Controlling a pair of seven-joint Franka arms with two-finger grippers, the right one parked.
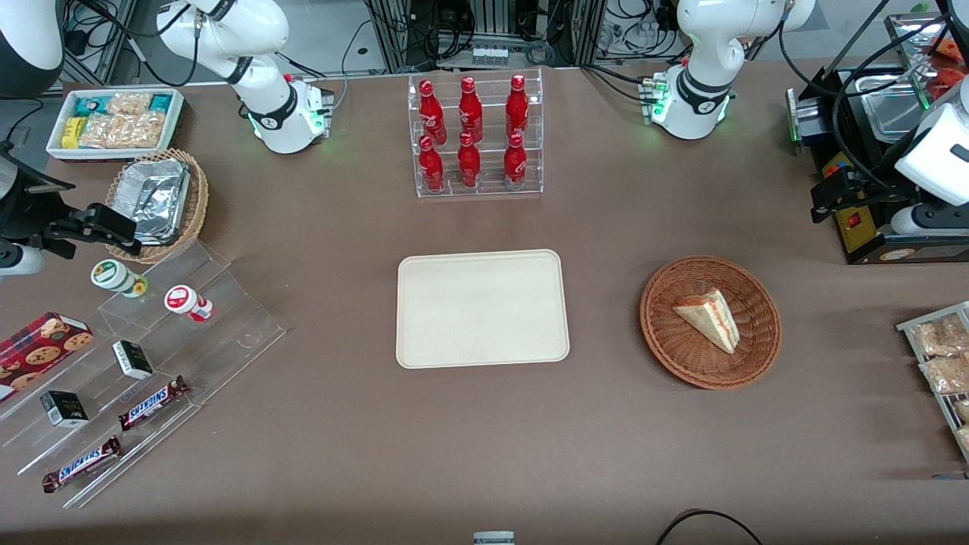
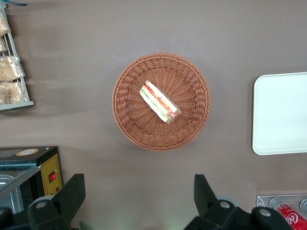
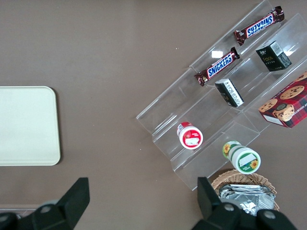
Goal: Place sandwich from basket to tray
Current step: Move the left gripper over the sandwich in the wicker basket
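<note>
The sandwich (image 1: pixel 709 318), a pale triangular wedge with red and green filling, lies in the reddish-brown wicker basket (image 1: pixel 666 333) toward the working arm's end of the table. The cream tray (image 1: pixel 481 308) sits empty at the table's middle, beside the basket. My left gripper (image 1: pixel 829 198) hangs high over the black appliance, farther from the front camera than the basket. In the left wrist view the gripper (image 2: pixel 138 184) is open and empty, well apart from the sandwich (image 2: pixel 159 101), the basket (image 2: pixel 129 120) and the tray (image 2: pixel 280 113).
A clear rack of red bottles (image 1: pixel 473 136) stands farther back than the tray. A black appliance (image 1: pixel 870 227) and a rack of snack bags (image 1: pixel 939 356) flank the basket. A stepped acrylic display (image 1: pixel 151 356), a tan foil-filled basket (image 1: pixel 159 200) and a snack box (image 1: pixel 113 121) lie toward the parked arm's end.
</note>
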